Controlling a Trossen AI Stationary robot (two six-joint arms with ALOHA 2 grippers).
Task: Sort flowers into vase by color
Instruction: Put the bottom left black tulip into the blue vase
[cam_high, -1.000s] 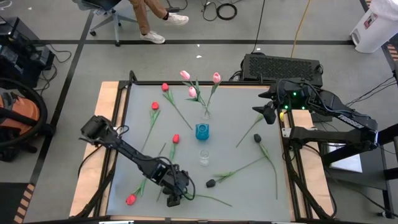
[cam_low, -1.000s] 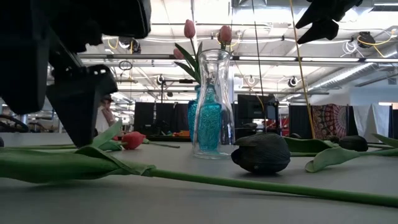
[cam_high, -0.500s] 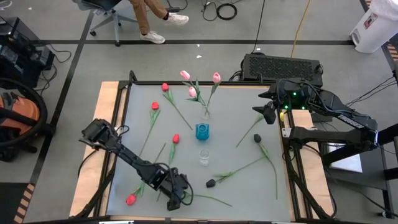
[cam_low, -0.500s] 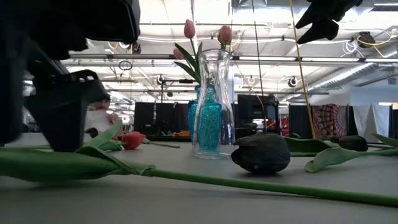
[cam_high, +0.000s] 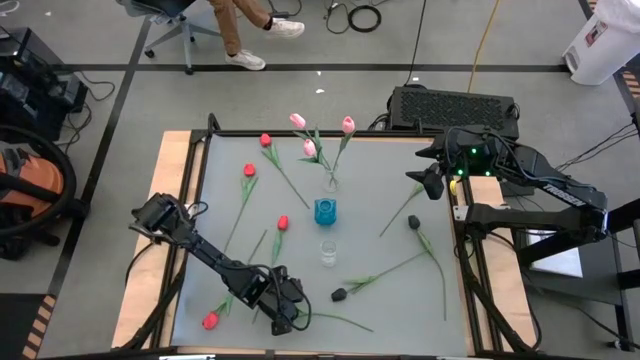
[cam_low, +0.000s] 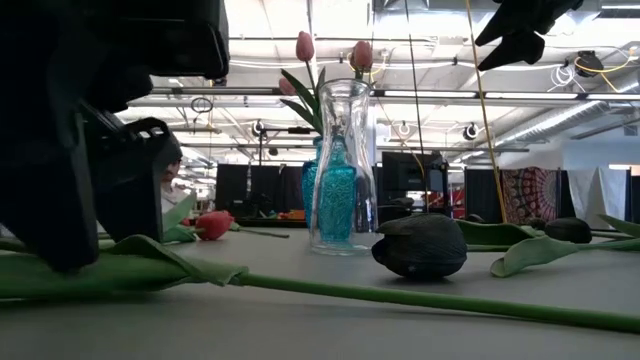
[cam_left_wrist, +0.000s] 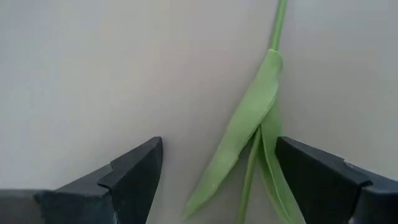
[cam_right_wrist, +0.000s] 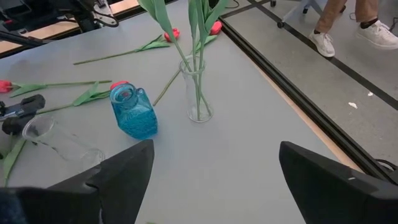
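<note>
Left end effector (cam_high: 283, 318) has sunk onto a green stem (cam_left_wrist: 249, 134) near the worktop's (cam_high: 390, 270) near edge, fingers wide, empty.
Pink tulips (cam_high: 322, 135) vased; red and black remain loose. Right end effector (cam_high: 431, 184) waits wide by the right edge.

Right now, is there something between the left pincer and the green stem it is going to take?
Nothing visible. The left pincer is open low over the table, and the stem with its leaves lies in the gap between the two fingers, with only bare table around it.
</note>
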